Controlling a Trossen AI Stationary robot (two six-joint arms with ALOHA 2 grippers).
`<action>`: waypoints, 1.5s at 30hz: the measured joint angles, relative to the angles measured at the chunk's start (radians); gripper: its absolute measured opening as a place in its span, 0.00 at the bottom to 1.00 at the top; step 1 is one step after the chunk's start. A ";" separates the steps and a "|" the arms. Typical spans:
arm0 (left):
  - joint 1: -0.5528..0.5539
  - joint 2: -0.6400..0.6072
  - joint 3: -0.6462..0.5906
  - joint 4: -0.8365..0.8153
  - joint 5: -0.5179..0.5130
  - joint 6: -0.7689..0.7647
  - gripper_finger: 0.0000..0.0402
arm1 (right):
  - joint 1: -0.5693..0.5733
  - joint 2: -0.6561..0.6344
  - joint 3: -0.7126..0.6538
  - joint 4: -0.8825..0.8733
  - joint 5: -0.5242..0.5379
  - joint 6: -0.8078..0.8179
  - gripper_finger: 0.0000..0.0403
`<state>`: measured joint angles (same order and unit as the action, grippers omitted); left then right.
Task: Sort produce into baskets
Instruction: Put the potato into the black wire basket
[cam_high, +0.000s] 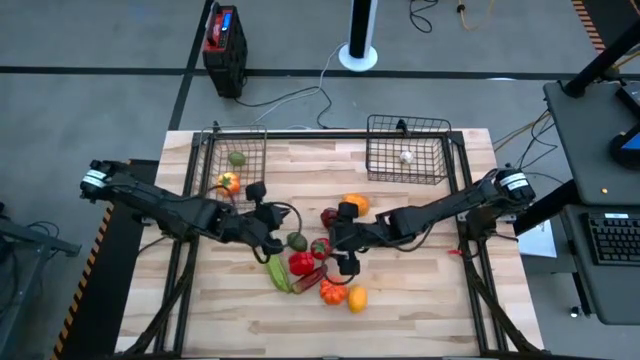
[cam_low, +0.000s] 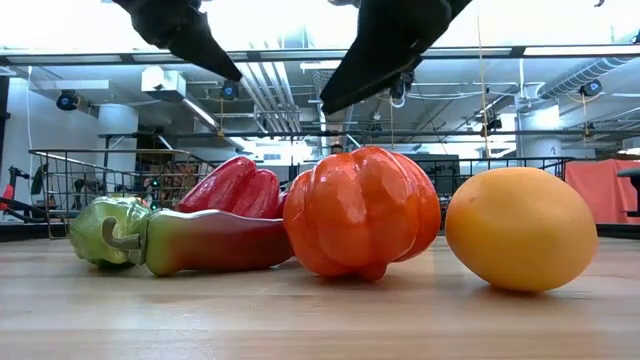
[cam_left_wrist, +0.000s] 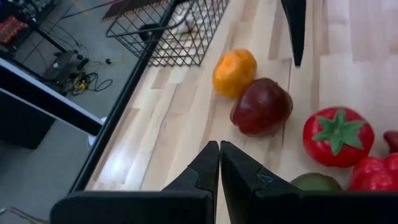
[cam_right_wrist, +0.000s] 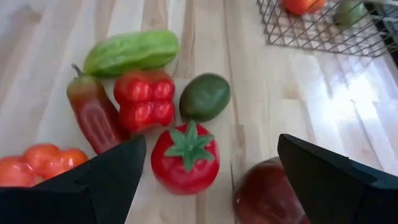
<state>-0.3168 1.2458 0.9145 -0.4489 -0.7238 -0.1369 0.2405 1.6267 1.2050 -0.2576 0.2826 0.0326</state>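
Note:
Loose produce lies mid-table: a tomato (cam_high: 320, 248), a dark maroon fruit (cam_high: 330, 216), an orange (cam_high: 356, 204), a green avocado-like piece (cam_high: 297, 241), a red pepper (cam_high: 301, 264), a cucumber (cam_high: 277, 272), a chili (cam_high: 311, 281), an orange pepper (cam_high: 333, 293) and a yellow fruit (cam_high: 356, 298). My right gripper (cam_right_wrist: 211, 180) is open, its fingers standing either side of the tomato (cam_right_wrist: 185, 158) and the maroon fruit (cam_right_wrist: 267, 193) without touching them. My left gripper (cam_left_wrist: 219, 163) is shut and empty, just left of the green piece (cam_left_wrist: 316, 182).
The left basket (cam_high: 212, 160) at the far left holds a green piece (cam_high: 237, 158) and an orange-red one (cam_high: 228, 182). The right basket (cam_high: 440, 150) at the far right holds a small white piece (cam_high: 407, 156). The near part of the table (cam_high: 250, 325) is bare wood.

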 joint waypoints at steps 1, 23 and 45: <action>-0.002 -0.015 -0.004 -0.010 0.000 -0.013 0.00 | 0.001 0.009 0.008 0.004 0.003 -0.002 0.89; -0.100 -0.164 -0.131 0.070 -0.119 -0.151 0.00 | -0.004 0.066 0.045 0.032 0.033 -0.060 0.89; -0.100 -0.135 -0.133 0.106 -0.039 -0.161 0.05 | -0.030 0.058 0.045 0.022 0.050 -0.037 0.89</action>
<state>-0.4169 1.1103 0.7818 -0.3430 -0.7629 -0.2981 0.2104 1.6848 1.2495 -0.2357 0.3328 -0.0048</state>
